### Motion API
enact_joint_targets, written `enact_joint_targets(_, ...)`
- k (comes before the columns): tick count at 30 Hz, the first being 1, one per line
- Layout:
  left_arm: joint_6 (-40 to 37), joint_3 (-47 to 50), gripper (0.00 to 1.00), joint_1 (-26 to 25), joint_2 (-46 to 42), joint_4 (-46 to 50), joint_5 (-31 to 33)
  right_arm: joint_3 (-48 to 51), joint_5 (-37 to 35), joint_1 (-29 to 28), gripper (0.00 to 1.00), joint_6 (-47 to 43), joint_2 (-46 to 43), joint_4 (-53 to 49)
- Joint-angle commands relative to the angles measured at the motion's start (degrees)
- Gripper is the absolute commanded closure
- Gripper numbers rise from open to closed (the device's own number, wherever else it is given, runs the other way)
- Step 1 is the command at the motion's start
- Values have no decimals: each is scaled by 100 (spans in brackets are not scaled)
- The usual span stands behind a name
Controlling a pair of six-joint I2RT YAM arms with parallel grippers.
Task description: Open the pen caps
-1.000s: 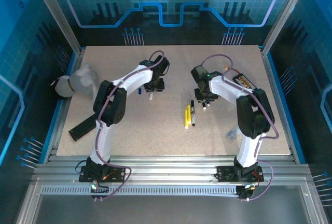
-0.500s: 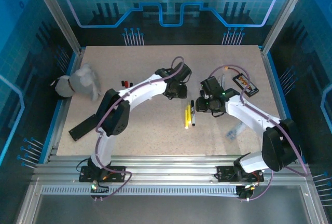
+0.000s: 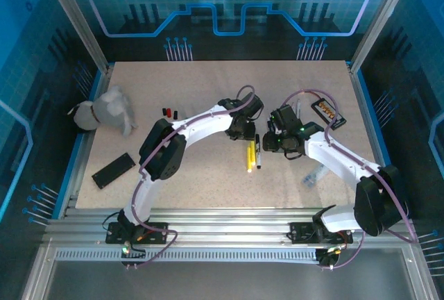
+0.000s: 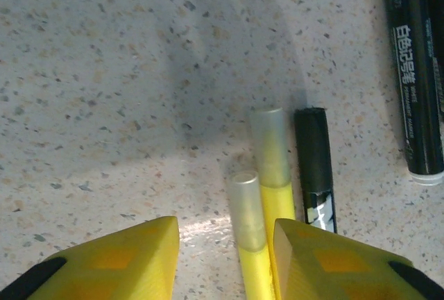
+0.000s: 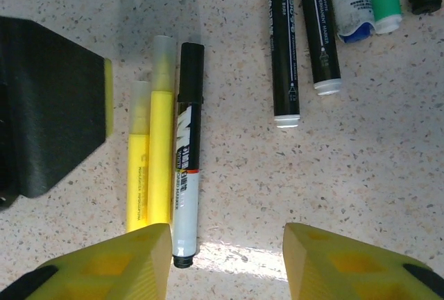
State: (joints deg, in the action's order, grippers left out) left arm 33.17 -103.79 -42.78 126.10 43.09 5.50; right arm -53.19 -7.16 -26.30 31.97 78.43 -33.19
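Pen caps [image 4: 269, 140] just ahead of open left claw [image 4: 225, 234], right claw [image 5: 227, 234] open nearby

3 pen caps [image 5: 164, 62] on pens [image 5: 161, 154] (2 yellow, 1 white), 2 black markers [image 5: 283, 50].

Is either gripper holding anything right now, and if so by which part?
Nothing is held: left gripper and right gripper stand open over pens lying on the table.

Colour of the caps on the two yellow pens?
Frosted, translucent clear caps; best seen in the left wrist view.
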Motion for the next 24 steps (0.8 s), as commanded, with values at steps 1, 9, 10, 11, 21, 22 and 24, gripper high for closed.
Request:
enact_joint_targets(1,120,-73,59,-76,198,52,-138,80,90,23,53,55,-16,85)
enact_joint_targets(9,141,-135,59,-118,455,129,-209,179,193,65,54,53,29,196)
enact_joint_targets(10,138,-147,59,-128,484,137,-209,199,212,75,55,55,43,215)
enact_joint_targets(11,139,-159,59,-133,528,146,-213,219,226,80,55,62,54,240)
enact_joint_targets(21,192,-185,65,-148,882,225,-110,248,342,112,57,47,154,355)
enact_joint_targets(22,184,-200,67,-143,917,235,-110,248,355,124,57,54,162,373)
enact_joint_targets(24,181,-212,69,-143,964,244,-92,248,412,120,57,56,179,416)
